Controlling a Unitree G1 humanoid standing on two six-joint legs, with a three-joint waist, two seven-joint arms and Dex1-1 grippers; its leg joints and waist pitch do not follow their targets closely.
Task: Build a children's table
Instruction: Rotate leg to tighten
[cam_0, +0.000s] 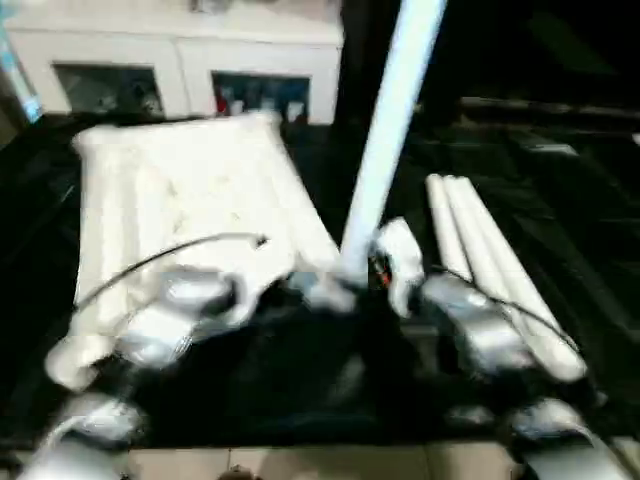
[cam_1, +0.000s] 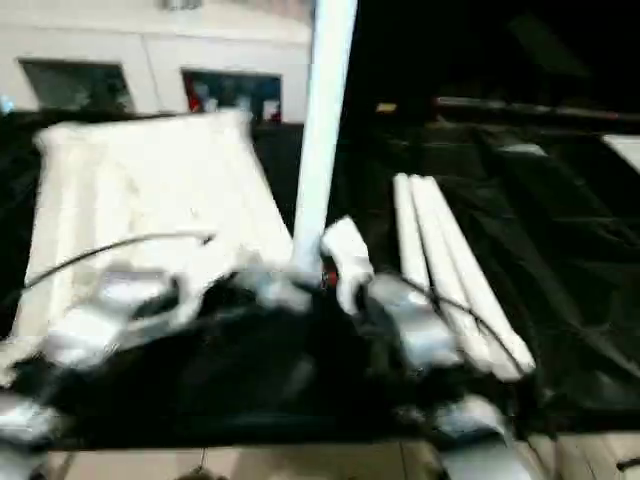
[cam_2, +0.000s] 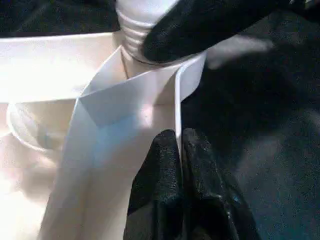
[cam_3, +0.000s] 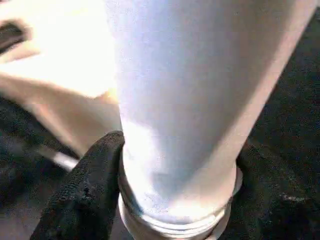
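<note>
tabletop lies ribs-up on the black-draped table, and one leg stands upright at its near right corner. right gripper clasps this leg's base just above the threaded end, a black finger on each side. left gripper is pinched closed on a thin rib of the tabletop beside that corner. three spare legs lie right of the tabletop.

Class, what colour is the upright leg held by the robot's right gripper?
White; the leg shows best in the right wrist view.
</note>
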